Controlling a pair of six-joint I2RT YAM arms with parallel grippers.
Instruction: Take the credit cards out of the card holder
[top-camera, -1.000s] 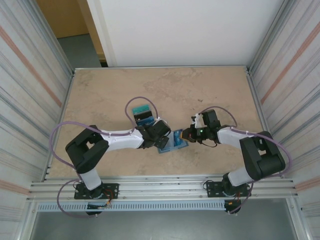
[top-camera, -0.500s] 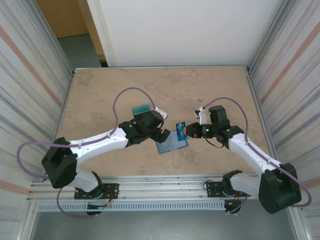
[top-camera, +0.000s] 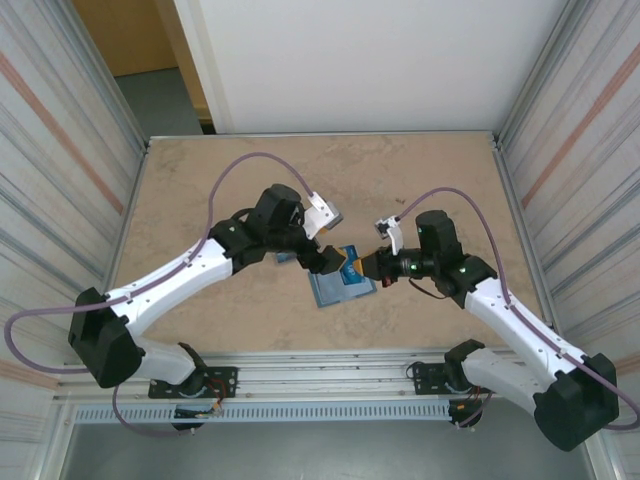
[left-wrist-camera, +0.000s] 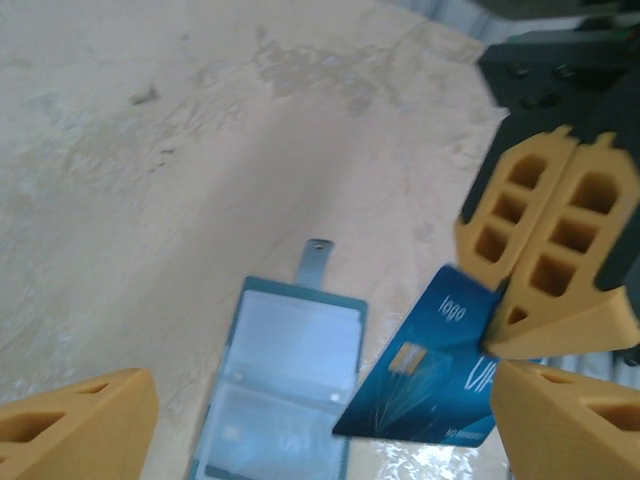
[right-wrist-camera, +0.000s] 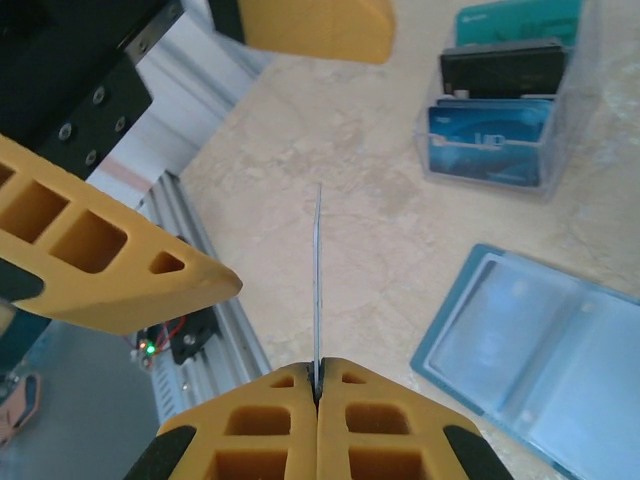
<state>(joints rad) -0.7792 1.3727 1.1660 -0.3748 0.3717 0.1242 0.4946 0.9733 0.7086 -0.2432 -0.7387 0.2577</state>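
Left wrist shows right pincer (left-wrist-camera: 505, 312) pinching a glossy blue card (left-wrist-camera: 425, 375), left pincer (left-wrist-camera: 325, 405) wide.

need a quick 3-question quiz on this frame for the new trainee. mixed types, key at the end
1. True or false: the card holder is folded shut.
2. The right gripper is shut on: A) a black card, B) a blue card, C) the card holder.
3. How many cards stand in the clear tray?
Key: 1 false, the card holder lies open. 2 B. 3 three.
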